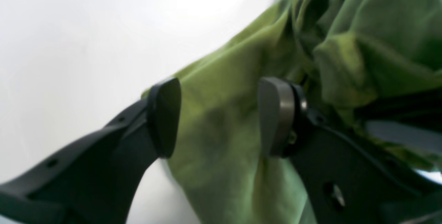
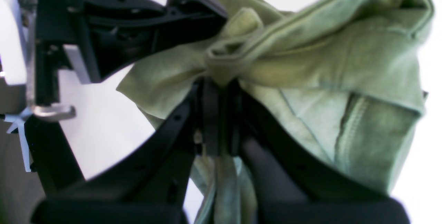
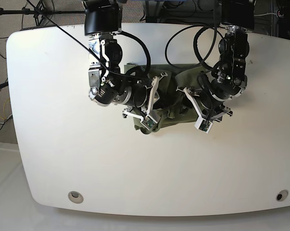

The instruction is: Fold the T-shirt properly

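Right claw (image 2: 217,113) grips a bunched fold of the T-shirt (image 2: 310,65) above the tabletop (image 3: 145,173), while left claw (image 1: 221,117) gapes wide, fabric below its pads.

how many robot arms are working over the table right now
2. The left arm is on the base view's right, its tool open above the T-shirt. The right arm is on the left, its tool clamping the shirt.

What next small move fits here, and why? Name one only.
Probably close the left gripper on the cloth below its jaws. They stand open above a flat stretch of the T-shirt, while the right gripper is already shut on a bunched fold. In the base view the shirt lies crumpled between both arms, partly held above the table, so both need hold before spreading it.
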